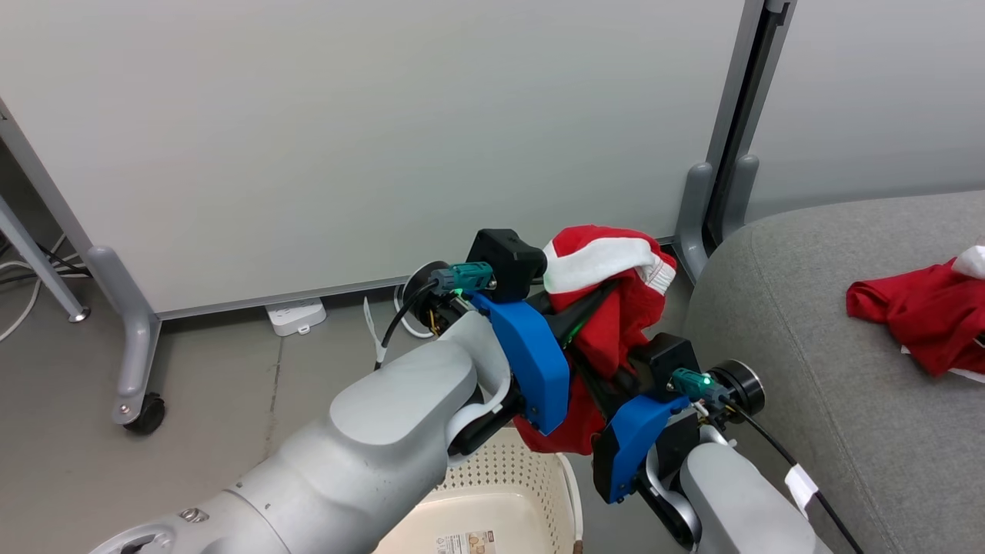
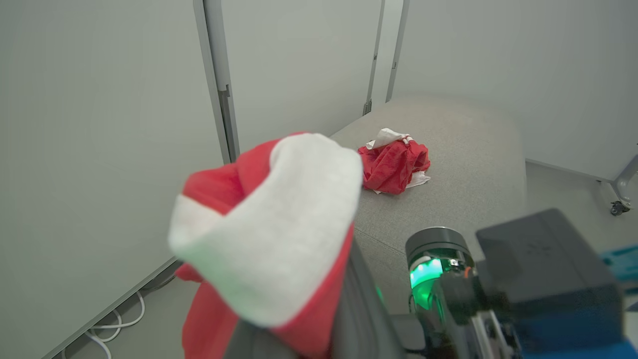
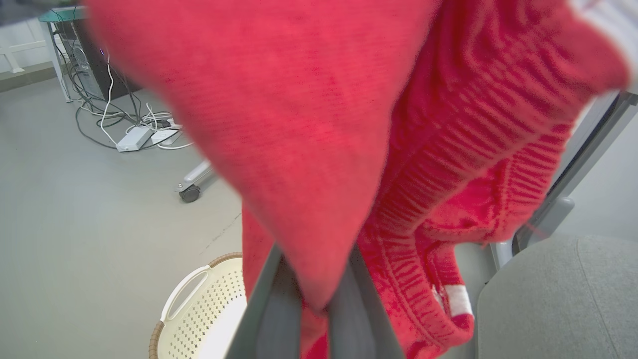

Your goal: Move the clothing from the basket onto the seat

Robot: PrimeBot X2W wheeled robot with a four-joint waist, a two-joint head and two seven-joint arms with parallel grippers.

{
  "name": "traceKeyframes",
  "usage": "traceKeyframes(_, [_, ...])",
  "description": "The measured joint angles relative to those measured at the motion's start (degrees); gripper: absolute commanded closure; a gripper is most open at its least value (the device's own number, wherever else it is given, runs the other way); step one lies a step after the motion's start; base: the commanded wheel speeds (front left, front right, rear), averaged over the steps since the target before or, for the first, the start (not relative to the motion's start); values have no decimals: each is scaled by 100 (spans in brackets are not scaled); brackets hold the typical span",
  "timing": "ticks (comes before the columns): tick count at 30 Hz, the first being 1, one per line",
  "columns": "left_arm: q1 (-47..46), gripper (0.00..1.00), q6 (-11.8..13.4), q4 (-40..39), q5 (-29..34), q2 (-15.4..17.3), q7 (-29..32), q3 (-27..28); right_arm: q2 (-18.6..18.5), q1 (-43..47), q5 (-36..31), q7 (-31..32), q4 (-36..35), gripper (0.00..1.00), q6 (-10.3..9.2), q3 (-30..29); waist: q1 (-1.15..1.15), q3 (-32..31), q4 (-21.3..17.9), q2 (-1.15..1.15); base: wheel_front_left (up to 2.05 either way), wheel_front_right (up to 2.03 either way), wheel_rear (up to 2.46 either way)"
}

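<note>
Left hand [image 1: 586, 306] is clamped on a red garment [image 1: 616, 331] with white trim. Right hand [image 3: 314, 304] pinches the same cloth between narrow fingers. The garment hangs above the basket [image 1: 508, 469], near the centre in the head view. A second red garment [image 1: 919, 315] lies on the grey seat [image 1: 808, 346] at 3 o'clock.

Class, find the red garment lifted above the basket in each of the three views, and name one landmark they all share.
Head view: the lifted garment sits at centre, above the basket.
Left wrist view: garment lower left of centre, white band foremost.
Right wrist view: garment across top and middle, close up.
Shared landmark: the grey seat, at right, upper centre-right, lower right in turn.
</note>
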Motion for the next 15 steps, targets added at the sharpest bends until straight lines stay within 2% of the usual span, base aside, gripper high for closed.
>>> traceKeyframes(15, [5,100,0,33,-20,0,-10,-4,0,-145,-45,-174,255,100,0,48,0,8,-62,0,0,0,0])
